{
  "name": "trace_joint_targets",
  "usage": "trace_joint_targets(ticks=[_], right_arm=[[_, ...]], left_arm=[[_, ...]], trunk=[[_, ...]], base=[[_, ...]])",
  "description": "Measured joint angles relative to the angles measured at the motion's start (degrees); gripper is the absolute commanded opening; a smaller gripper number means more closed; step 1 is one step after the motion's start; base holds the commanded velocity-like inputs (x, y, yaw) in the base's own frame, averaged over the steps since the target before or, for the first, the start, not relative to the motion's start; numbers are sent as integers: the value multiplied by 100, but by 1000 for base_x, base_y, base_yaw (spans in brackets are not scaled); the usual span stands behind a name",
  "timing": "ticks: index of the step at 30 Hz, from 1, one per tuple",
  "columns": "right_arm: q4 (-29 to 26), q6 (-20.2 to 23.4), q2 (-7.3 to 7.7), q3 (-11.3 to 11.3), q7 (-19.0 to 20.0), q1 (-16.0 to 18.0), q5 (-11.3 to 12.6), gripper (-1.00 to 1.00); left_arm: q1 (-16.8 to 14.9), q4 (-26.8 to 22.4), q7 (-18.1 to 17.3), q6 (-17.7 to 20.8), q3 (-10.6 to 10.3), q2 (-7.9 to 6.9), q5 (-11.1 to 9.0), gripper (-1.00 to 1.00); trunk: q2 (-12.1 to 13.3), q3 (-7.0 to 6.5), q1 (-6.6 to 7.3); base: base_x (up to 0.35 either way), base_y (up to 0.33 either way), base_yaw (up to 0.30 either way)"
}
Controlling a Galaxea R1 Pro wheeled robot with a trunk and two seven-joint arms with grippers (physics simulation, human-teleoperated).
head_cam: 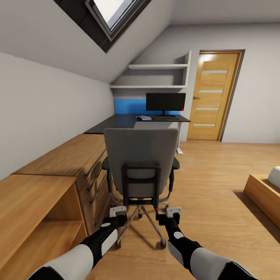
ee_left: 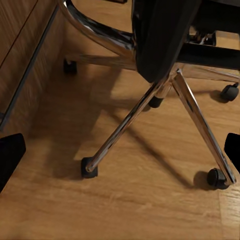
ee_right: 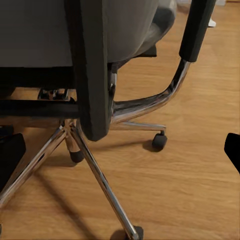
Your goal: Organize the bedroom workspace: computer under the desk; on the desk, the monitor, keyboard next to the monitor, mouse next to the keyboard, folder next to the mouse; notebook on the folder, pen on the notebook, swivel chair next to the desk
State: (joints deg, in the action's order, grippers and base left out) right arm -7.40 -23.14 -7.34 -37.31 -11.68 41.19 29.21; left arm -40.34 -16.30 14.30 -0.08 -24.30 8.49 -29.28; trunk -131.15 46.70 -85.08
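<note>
Nearest to me are my own two arms, reaching forward low over the wooden floor point(head_cam: 217, 171): my left gripper point(head_cam: 118, 212) and my right gripper point(head_cam: 173, 210) both sit just behind the swivel chair point(head_cam: 140, 163), level with its chrome base. Both pincers are spread, pinching nothing; in each wrist view the dark fingertips point(ee_left: 10, 155) stand wide apart at the picture's edges with the chair's legs and floor between them. The chair fills the middle of my head view, its grey back turned to me and a black frame across it. To my left runs a row of light wooden cabinets point(head_cam: 58, 171) along the wall. Beyond the chair stands the desk point(head_cam: 128, 121), its glossy black top carrying the monitor point(head_cam: 165, 102) near the far end, with a blue panel point(head_cam: 129, 106) on the wall behind it. A small flat thing lies just left of the monitor's stand, too small for me to name. Shelves point(head_cam: 157, 76) hang above, and a wooden door point(head_cam: 213, 97) stands further right. My left wrist view gives the chair's chrome legs point(ee_left: 130, 120) and black casters point(ee_left: 88, 168) beside the cabinet front. My right wrist view gives instead the chair's backrest frame point(ee_right: 92, 65), one dark armrest point(ee_right: 197, 30) on its curved chrome support, and the grey seat.
</note>
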Motion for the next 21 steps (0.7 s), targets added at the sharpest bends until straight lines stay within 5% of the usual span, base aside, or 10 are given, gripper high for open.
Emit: trace_joint_targets(ticks=[8,21], right_arm=[[-1,-20,-29,4,0,-1,-4,100],[14,-13,-55,-5,13,-11,-13,100]], left_arm=[[-1,0,-10,-3,1,-3,-6,100],[-4,262,-50,-16,-18,9,44,100]], trunk=[[-321,144,-176],[-323,144,-174]], base=[[0,0,0],[111,0,0]])
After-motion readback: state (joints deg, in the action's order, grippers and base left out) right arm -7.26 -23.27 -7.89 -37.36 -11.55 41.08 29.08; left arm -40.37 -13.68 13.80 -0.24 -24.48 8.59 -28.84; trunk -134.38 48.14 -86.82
